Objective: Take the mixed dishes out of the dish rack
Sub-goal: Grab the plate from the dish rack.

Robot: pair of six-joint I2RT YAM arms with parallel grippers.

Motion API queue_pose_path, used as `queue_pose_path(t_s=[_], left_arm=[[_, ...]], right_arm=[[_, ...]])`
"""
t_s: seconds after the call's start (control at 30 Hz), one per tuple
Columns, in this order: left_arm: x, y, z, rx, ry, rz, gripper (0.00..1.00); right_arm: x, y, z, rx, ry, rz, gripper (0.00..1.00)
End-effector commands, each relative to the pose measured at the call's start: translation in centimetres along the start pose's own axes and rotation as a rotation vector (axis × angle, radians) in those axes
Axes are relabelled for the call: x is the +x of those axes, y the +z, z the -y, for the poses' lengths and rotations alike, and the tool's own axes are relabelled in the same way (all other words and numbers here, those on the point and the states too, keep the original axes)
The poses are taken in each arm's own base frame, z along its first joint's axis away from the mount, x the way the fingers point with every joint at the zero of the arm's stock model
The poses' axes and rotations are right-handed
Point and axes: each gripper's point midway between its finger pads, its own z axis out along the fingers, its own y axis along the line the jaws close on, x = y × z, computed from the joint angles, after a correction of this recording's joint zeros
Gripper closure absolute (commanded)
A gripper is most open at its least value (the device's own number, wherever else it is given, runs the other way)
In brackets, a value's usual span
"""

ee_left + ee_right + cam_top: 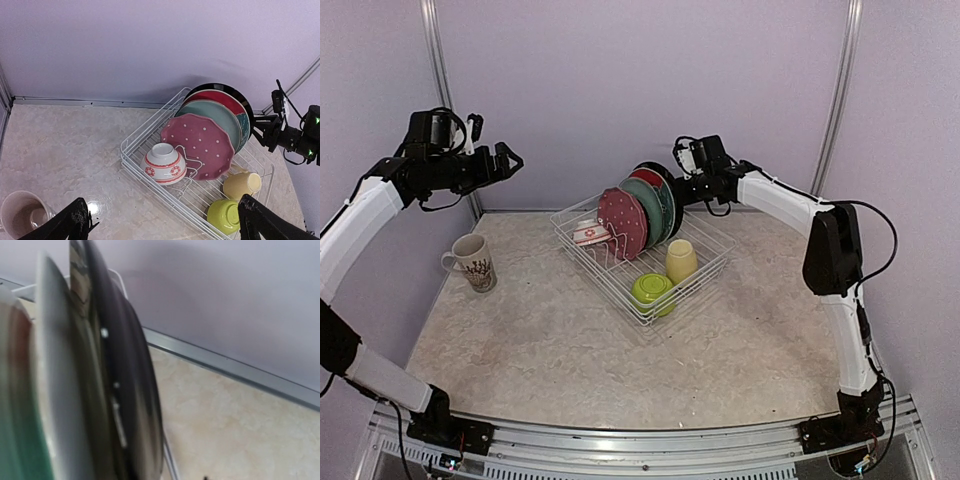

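1. White wire dish rack (pixel 595 270) sits mid-table (pixel 570 350). Four plates stand upright in its slots: pink-dotted plate (pixel 623 222) in front, then teal plate (pixel 650 205), red plate (pixel 650 179), and dark plate (pixel 657 166) hindmost.
2. Also in the rack: red-white bowl (pixel 590 234), lime green bowl (pixel 652 290), pale yellow cup (pixel 681 260).
3. Patterned mug (pixel 472 262) stands upright on the table, left of the rack and well apart.
4. Left gripper (pixel 508 160) is held high, fingers spread wide, empty.
5. Right gripper (pixel 676 186) is at the dark plate's back rim. Finger gap and contact: cannot tell, wrist view blurred.
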Motion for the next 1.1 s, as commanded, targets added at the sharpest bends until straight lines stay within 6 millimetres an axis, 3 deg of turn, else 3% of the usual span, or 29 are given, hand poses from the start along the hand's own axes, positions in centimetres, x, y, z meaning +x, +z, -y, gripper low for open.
queue_pose_path(t_s=[0.0, 0.47, 0.6, 0.7, 1.07], left_arm=[[0.1, 0.5, -0.1, 0.022, -0.025, -0.008, 0.01], [0.9, 1.5, -0.7, -0.005, -0.024, -0.034, 0.01], [1.5, 2.2, -1.0, -0.011, -0.027, -0.053, 0.01], [2.0, 3.0, -1.2, -0.014, -0.031, -0.076, 0.01], [3.2, 4.6, -1.7, -0.029, -0.042, -0.129, 0.01]], right_arm=[[0.0, 1.4, 0.8, -0.004, 0.008, 0.017, 0.67], [-0.3, 4.2, -0.1, -0.078, -0.005, 0.074, 0.73], [-0.8, 4.0, -0.6, -0.11, -0.016, 0.09, 0.88], [-1.9, 2.8, -0.6, -0.111, -0.02, 0.102, 1.0], [-7.6, -4.1, 0.3, -0.023, -0.116, 0.192, 1.0]])
